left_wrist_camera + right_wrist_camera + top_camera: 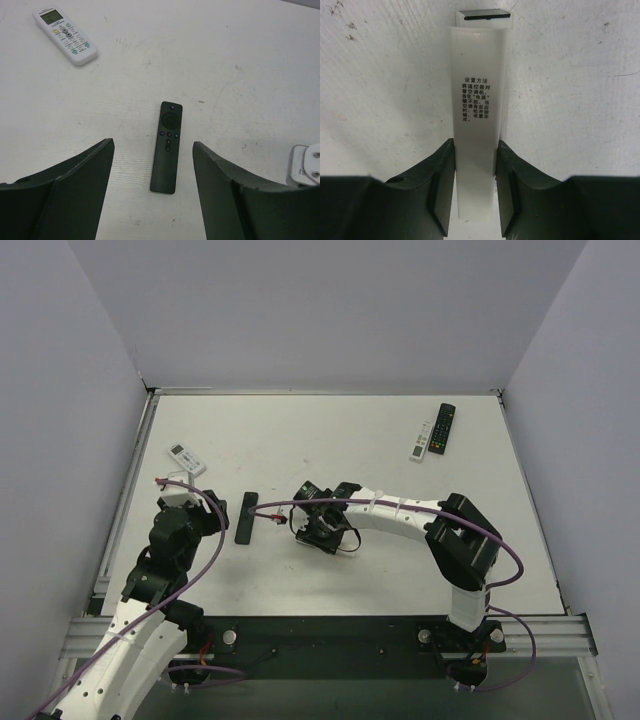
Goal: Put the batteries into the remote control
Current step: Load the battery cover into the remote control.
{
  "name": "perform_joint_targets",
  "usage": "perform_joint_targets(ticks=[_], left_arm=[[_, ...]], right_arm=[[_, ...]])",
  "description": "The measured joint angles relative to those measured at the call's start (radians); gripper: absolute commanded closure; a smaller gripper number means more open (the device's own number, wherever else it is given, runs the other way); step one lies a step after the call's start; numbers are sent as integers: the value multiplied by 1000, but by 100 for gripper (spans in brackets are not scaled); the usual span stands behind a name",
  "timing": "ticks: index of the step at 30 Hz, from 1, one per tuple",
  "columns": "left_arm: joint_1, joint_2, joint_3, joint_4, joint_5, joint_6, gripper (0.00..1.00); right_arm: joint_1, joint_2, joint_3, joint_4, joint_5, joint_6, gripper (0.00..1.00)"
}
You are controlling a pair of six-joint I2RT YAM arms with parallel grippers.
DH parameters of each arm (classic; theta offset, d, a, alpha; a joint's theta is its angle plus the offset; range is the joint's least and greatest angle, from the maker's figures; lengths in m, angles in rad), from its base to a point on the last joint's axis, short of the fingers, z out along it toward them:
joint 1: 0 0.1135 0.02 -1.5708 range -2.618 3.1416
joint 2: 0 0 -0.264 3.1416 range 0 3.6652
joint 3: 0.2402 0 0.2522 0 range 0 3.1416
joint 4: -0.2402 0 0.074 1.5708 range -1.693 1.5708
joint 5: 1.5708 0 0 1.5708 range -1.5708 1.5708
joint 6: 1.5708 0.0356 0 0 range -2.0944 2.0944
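No batteries show in any view. My right gripper (476, 145) is shut on a white remote (477, 95), which lies back-up on the table. Printed Chinese text faces the camera and a dark slot shows at the remote's far end. In the top view this gripper (316, 524) is at mid-table and covers the white remote. My left gripper (152, 144) is open and empty. It hovers just short of a slim black remote (167, 147) that lies button-side up between the lines of its fingers. The same black remote (246, 517) lies left of the right gripper.
A white air-conditioner remote (187, 460) lies at the far left, also in the left wrist view (65, 35). A white remote (422, 440) and a black remote (442, 428) lie side by side at the back right. Part of the right arm (306, 166) shows in the left wrist view.
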Motion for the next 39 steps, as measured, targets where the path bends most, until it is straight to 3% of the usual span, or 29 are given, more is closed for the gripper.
perform_joint_targets(ticks=[21,39], left_arm=[[1,5,0,1,6,0,26],[1,5,0,6,8,0,26]], right_arm=[[-4,-44,29,-24,-1,-5,84],[-11,-10,29,-27,-24,-103,82]])
